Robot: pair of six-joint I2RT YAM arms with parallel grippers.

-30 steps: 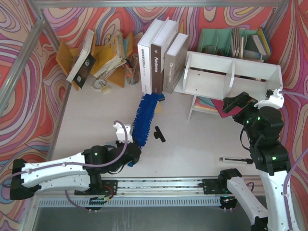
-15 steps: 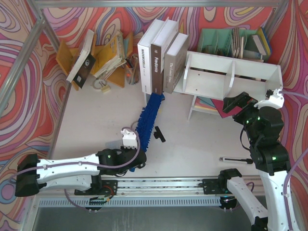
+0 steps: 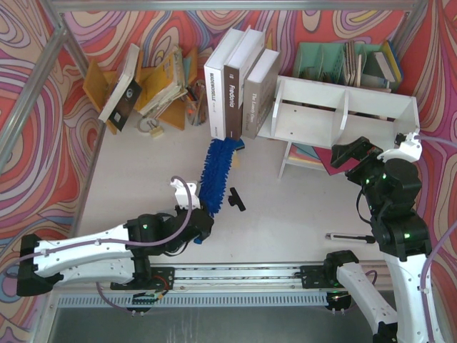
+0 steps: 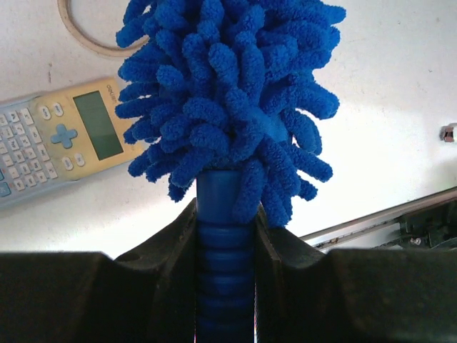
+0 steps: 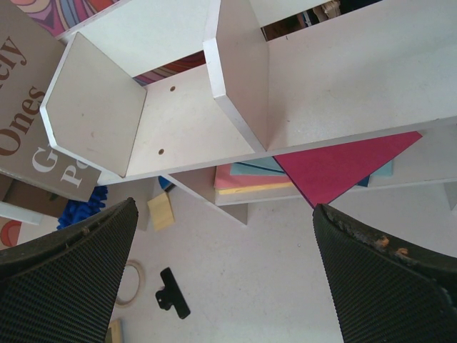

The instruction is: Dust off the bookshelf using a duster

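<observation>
The bright-blue fluffy duster lies across the table's middle, its tip near the standing books. My left gripper is shut on its ribbed blue handle. In the left wrist view the fluffy head fills the space ahead of the fingers. The white bookshelf stands at the back right, two compartments split by a divider, and it also shows in the right wrist view. My right gripper hangs in front of the bookshelf, open wide and empty, with nothing between its pads.
Tall books stand left of the bookshelf. A yellow book rack is at the back left and a green file organiser behind the shelf. A black clip, a calculator and a ring lie on the table, and flat coloured books on the bookshelf's lower board.
My left gripper pushed right and nearer with the duster, then came back left. The duster head swung with it and sits about where it was a second ago. The right arm has not moved.
</observation>
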